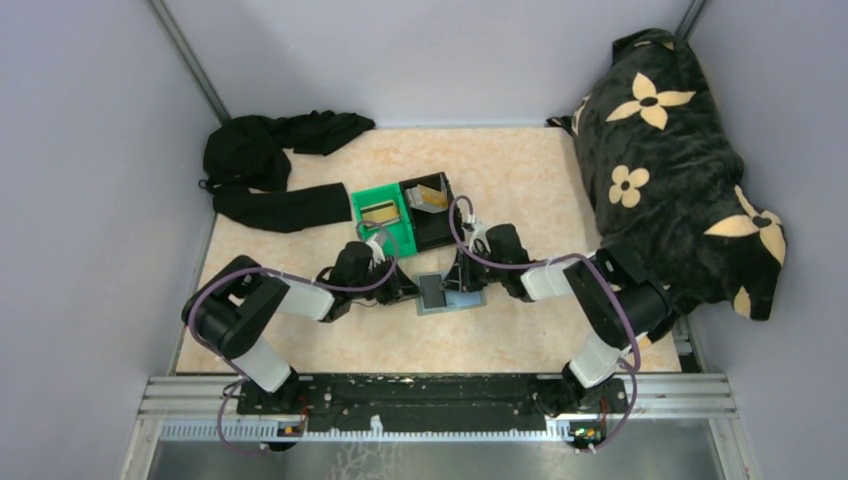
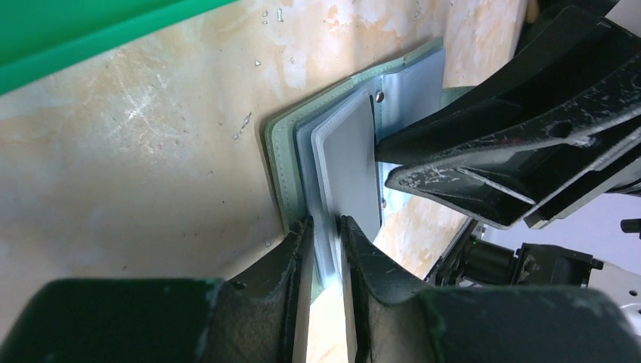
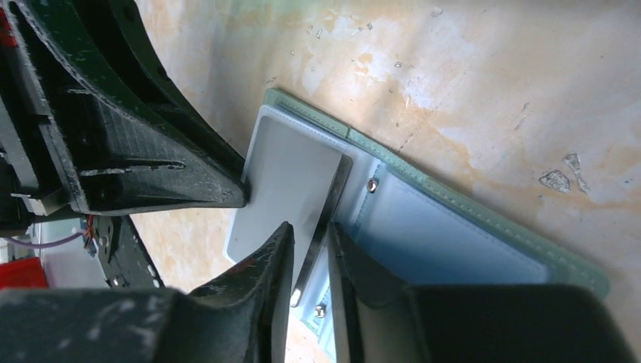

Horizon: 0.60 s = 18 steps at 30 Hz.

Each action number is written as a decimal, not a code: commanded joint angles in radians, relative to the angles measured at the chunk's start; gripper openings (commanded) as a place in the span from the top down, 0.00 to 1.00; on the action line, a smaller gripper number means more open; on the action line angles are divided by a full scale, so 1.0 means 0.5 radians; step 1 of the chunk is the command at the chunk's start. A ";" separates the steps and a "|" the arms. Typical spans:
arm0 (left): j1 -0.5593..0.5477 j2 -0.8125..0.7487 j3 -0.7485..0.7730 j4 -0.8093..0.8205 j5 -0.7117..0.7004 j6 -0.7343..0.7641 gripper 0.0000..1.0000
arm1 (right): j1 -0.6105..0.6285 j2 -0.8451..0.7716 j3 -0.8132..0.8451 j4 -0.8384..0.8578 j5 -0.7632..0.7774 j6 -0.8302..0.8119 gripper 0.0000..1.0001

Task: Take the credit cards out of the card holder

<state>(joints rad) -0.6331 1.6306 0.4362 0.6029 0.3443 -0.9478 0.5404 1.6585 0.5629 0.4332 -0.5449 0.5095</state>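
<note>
Gripping card holder (image 2: 412, 83), left end effector (image 2: 325, 223), grey card (image 2: 348, 159) showing

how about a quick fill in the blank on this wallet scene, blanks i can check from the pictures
1. The card holder lies ___ on the table, both panels flat.
2. In the top view, the green bin stands to the ___ of the black bin.
3. The left gripper is closed on an edge of the ___.

Missing words: open; left; card holder

Left fingers (image 2: 287, 265) clamped, right fingers (image 3: 261, 265) slightly apart
</note>
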 commanded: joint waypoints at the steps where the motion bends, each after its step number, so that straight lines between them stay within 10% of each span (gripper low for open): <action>1: -0.025 0.062 0.004 -0.048 -0.006 0.017 0.74 | 0.002 -0.145 -0.024 -0.021 0.049 -0.028 0.73; 5: -0.022 0.027 -0.001 -0.083 -0.027 0.036 0.74 | 0.001 -0.302 -0.028 -0.118 0.165 -0.047 0.77; 8: -0.022 -0.025 0.001 -0.134 -0.061 0.062 0.74 | -0.019 -0.378 -0.028 -0.237 0.348 -0.054 1.00; 18: -0.022 -0.141 0.056 -0.178 0.025 0.070 0.75 | -0.062 -0.219 -0.029 -0.207 0.259 -0.076 1.00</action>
<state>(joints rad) -0.6399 1.6020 0.4393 0.5560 0.3363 -0.9375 0.5156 1.5265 0.5434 0.2924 -0.4011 0.4793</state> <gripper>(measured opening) 0.257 0.006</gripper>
